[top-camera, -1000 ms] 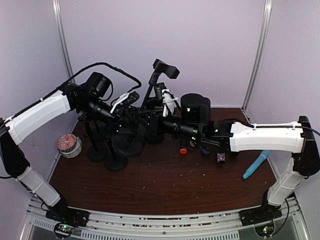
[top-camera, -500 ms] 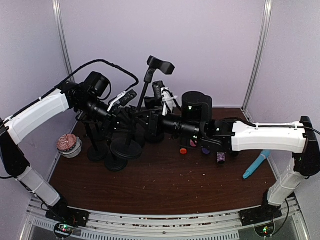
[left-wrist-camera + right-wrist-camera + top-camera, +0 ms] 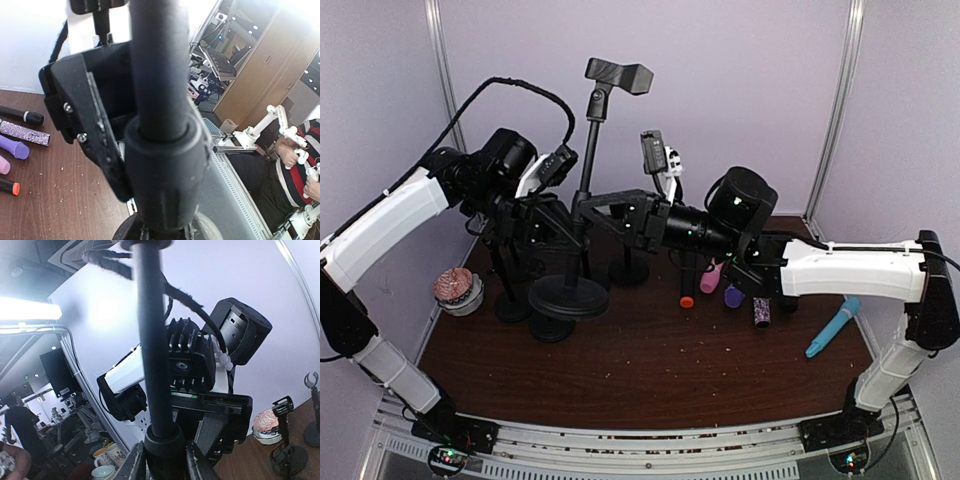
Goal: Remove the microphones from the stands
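A black microphone stand (image 3: 584, 170) stands upright at the centre left, with a round base (image 3: 570, 297) low over the table. Its top clip (image 3: 618, 75) holds no microphone. My left gripper (image 3: 560, 215) is shut on the pole from the left. In the left wrist view the pole's collar (image 3: 165, 165) fills the frame beside one finger (image 3: 90, 125). My right gripper (image 3: 600, 208) is opening on the same pole from the right. In the right wrist view its fingers (image 3: 133, 465) are opening around the collar (image 3: 165, 447). Several microphones (image 3: 712, 278) lie on the table.
Other black stands (image 3: 512, 300) (image 3: 628, 268) rise behind and to the left of the held one. A small cup with a pink top (image 3: 457, 290) sits at the left edge. A blue tool (image 3: 832, 328) lies at the right. Loose microphones also show in the left wrist view (image 3: 20, 134).
The stand has swung from leaning right to upright, and its clip has risen and moved left. Both grippers have stayed on the pole and lifted with it.
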`<state>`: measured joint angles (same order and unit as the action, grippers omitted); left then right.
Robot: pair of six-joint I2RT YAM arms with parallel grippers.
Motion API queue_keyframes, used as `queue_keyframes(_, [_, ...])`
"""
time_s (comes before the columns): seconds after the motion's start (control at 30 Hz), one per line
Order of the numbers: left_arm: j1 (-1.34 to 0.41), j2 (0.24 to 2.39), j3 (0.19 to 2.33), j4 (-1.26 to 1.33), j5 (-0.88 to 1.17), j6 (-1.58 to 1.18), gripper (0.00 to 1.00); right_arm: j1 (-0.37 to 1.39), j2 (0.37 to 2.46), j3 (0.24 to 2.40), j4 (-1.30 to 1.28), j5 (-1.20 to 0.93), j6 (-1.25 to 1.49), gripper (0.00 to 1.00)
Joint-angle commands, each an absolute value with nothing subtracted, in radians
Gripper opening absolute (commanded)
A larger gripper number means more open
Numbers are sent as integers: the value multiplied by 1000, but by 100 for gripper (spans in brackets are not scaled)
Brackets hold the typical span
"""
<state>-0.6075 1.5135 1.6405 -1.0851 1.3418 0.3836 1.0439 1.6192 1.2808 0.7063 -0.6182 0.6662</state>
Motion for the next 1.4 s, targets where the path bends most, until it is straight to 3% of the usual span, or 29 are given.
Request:
queue_keyframes(0.0, [-569,1512,1684,-1049,1308,402,0,1039,1559,1272,672,-539,661,57])
queue_keyframes(0.1, [-555,1512,1711,-1035,1204,402,0,1043,1504,1258,439,-270,565,65])
queue_keyframes(0.37, [-548,1502,1700,-927,934,383,0,1133,1505,1411,50,87,446,63])
queue_keyframes(0.6, [-547,1507,1694,-900,903,371,0,1174,1593,1522,11,108,433,61])
queue_keyframes(1.0, [-547,1495,1680,-900,929,375,0,1175,1715,1666,-72,204,480,40])
queue_keyframes(1.37, [-547,1493,1675,-900,925,380,0,1171,1730,1684,0,166,486,39])
